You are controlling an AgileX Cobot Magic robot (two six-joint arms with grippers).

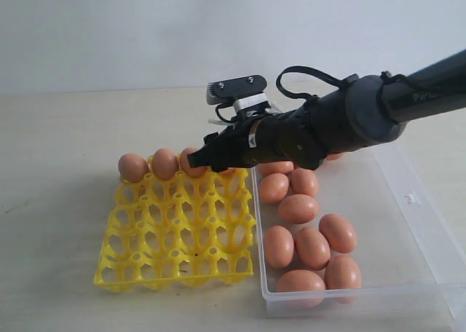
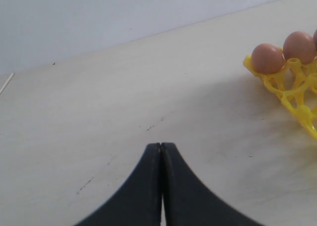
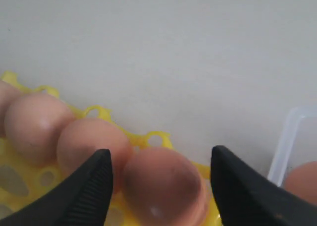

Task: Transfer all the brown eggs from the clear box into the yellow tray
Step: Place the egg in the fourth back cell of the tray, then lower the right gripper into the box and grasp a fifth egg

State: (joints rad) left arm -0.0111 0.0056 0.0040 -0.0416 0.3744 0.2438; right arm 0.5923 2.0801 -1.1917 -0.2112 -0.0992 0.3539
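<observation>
Right jaws were spread, straddling an egg (image 3: 163,186) seated in an edge-row cup of the yellow tray (image 1: 175,252). There was a slim gap on each side, so no grip. Three more eggs (image 1: 164,163) sat in the same row just beside the jaws. The clear box (image 1: 429,237) lay on the arm side of the jaws, just beside the tray, with loose eggs (image 1: 312,247) inside. Left jaws were pressed together, holding nothing, over the bench (image 2: 99,87), near the tray corner.

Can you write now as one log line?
right gripper: open around brown egg in yellow tray | left gripper: shut | clear box: more brown eggs inside
</observation>
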